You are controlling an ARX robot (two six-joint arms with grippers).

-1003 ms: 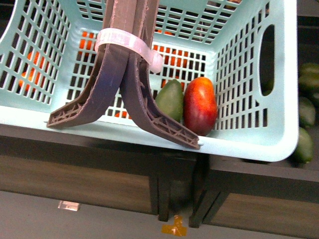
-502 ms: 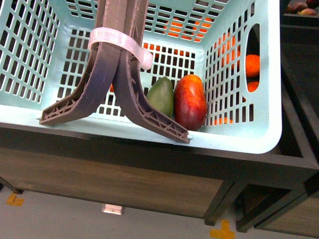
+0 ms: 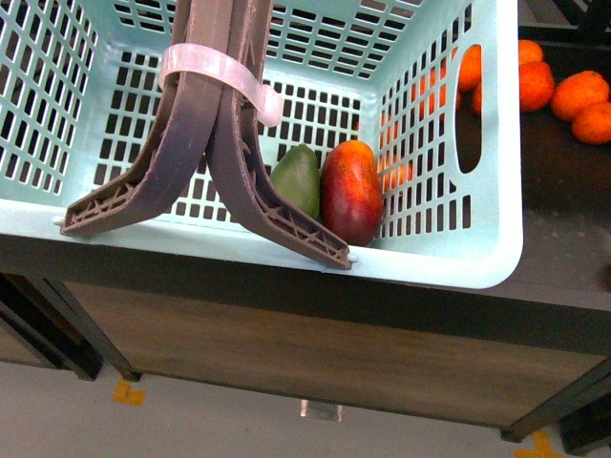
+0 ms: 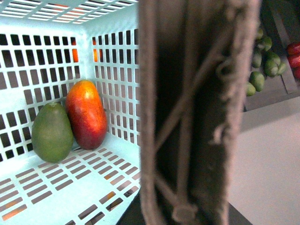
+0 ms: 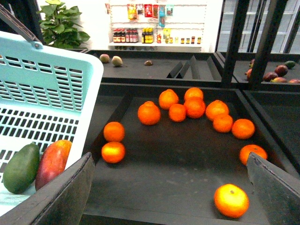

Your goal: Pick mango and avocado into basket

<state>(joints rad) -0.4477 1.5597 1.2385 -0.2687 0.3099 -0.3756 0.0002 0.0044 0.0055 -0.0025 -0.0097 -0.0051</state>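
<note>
**Both fruits lay in the basket; the picking looked done**

The mango point(image 3: 350, 192) and the avocado point(image 3: 297, 180) sat side by side, touching, on the floor of the light blue basket point(image 3: 449, 258). They were tucked into the corner by the basket's near rim, the mango closest to the side wall and the avocado just inside it. The left wrist view showed the same pair leaning against the lattice wall, avocado point(image 4: 51, 132) beside mango point(image 4: 86, 114). The two brown handles point(image 3: 205, 143) stood up over the basket, bound together by a white tie point(image 3: 218, 74).

By these pictures, the task's two items were already where they belonged, and nothing of the picking seemed left to do.

The right gripper point(image 5: 173, 187) hung with its fingers point(image 5: 56, 194) spread wide and empty, over a dark shelf point(image 5: 173, 173) scattered with oranges point(image 5: 190, 110), just beside the basket's outer wall. The left gripper showed only its dark fingertips, at the bottom edge of the left wrist view; its camera looked past the handles point(image 4: 197, 112), very close and blurred, so whether it was gripping them could not be told.
</note>
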